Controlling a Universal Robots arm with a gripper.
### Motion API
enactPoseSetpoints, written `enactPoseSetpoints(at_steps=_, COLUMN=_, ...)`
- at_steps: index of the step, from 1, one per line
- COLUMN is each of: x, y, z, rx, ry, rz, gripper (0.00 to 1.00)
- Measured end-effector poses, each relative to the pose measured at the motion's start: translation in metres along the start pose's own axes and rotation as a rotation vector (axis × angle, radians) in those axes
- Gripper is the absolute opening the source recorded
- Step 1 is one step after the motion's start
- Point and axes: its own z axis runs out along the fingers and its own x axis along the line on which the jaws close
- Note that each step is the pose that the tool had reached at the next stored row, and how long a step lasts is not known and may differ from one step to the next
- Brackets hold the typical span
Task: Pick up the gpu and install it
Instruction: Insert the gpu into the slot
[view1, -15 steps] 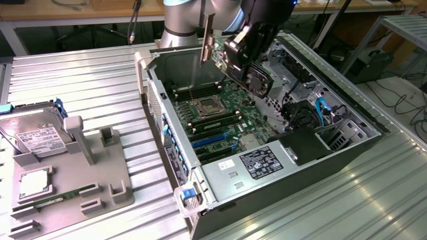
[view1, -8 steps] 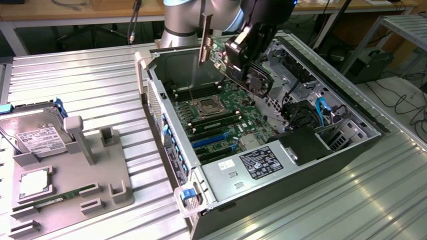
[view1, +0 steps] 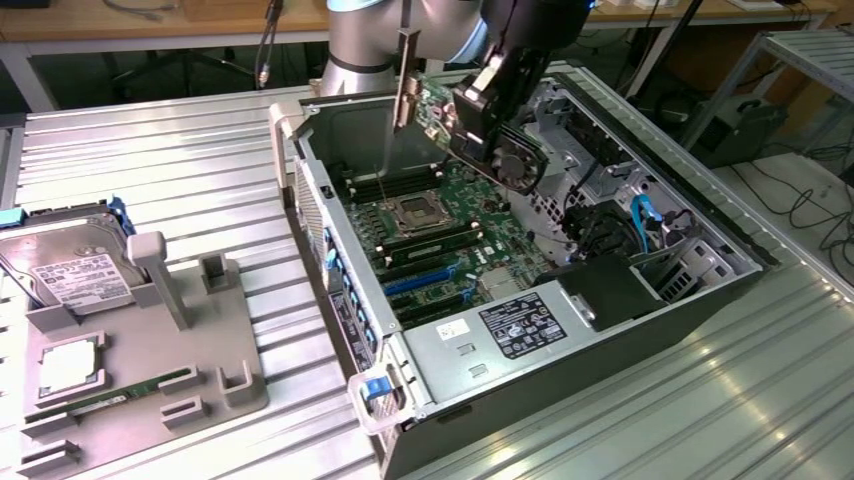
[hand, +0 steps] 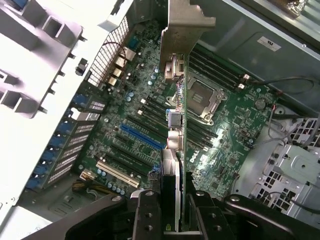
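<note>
Item one, the gpu (view1: 435, 112): I read it as lifted and carried, hanging on edge above the open computer case (view1: 694, 270), clear of the motherboard (view1: 461, 235) and seated in nothing. Its silvery end bracket (view1: 404, 85) points up and away from the board; in the wrist view the gpu (hand: 176, 150) runs edge-on over the board's middle, bracket (hand: 184, 30) at the far end. Item two, the gripper (view1: 483, 98): its fingers (hand: 147, 212) are drawn narrow and clamped on either face of the card's near end, gripper (hand: 175, 220) holding it firmly as far as I can judge. Item three, the blue slot (hand: 142, 137) on the board: unoccupied, beside and below the hanging card, not touched by it. Item four, the processor socket (view1: 414, 212): bare. Item five, the grey holder (view1: 147, 330) near the table (view1: 200, 170) edge at the exterior view's left: it carries the hard drive (view1: 67, 270) and the memory stick (view1: 114, 393), both untouched. Status, by my judgement: pick-up done, card brought over the case; the seating in a slot is not yet done.
</note>
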Motion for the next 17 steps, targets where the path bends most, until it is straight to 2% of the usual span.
enactPoseSetpoints(at_steps=5, x=0.0004, y=0.0001, z=0.0002, rx=-0.0032, ry=0.0034, rz=-0.059, gripper=0.27)
enactPoseSetpoints(at_steps=17, x=0.0005, y=0.0001, z=0.0013, rx=-0.0154, ry=0.0166, rz=-0.284, gripper=0.27)
